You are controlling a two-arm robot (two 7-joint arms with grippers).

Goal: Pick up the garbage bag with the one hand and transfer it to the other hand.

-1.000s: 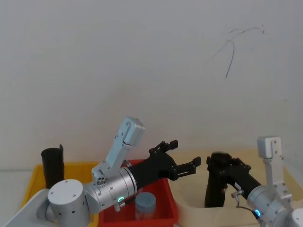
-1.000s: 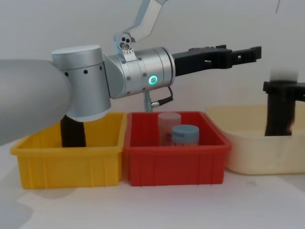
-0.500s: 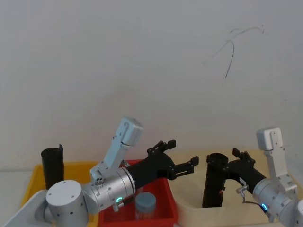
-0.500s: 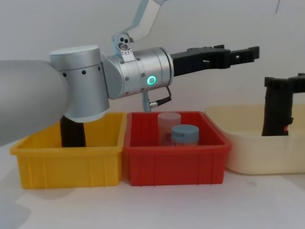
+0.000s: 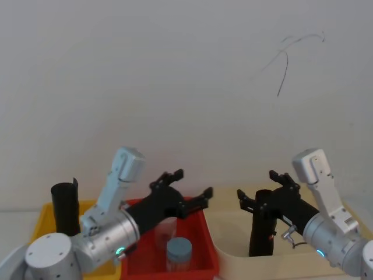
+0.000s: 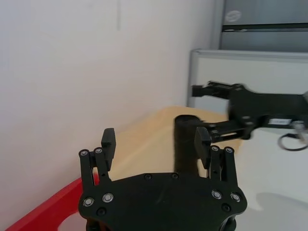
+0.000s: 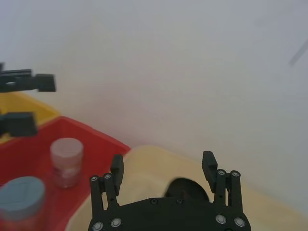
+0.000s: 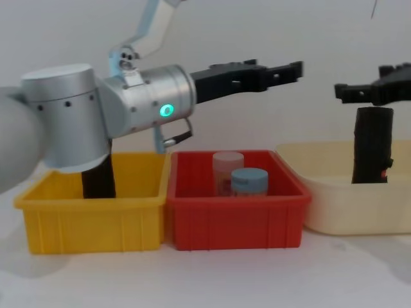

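Head view: the garbage bag (image 5: 260, 227) stands upright at the left end of the cream bin (image 5: 274, 265). The right hand (image 5: 257, 188) hovers just over the bag's top, fingers spread wide, gripping nothing. The left hand (image 5: 191, 184) is up above the red bin (image 5: 208, 245), also wide apart and empty, pointing toward the bag but well apart from it. A twin black roll (image 5: 65, 207) stands in the yellow bin (image 5: 42, 219) at far left.

Left wrist view: the bag shows beyond the left hand's own spread fingers. The right hand sits at the bag's top, one finger beside it. Nothing lies between the left hand and the bag.

Right wrist view: the bag's dark top is just under the gap between the right hand's fingers. The left hand's fingers poke in at the edge, over the red bin.

Chest view: three bins sit in a row on the white desk (image 8: 212, 276). A clear jar (image 8: 228, 168) and a blue-lidded jar (image 8: 249, 181) stand in the red bin, below the left hand. The bag rises above the cream bin's rim, with the right hand apart from its top.
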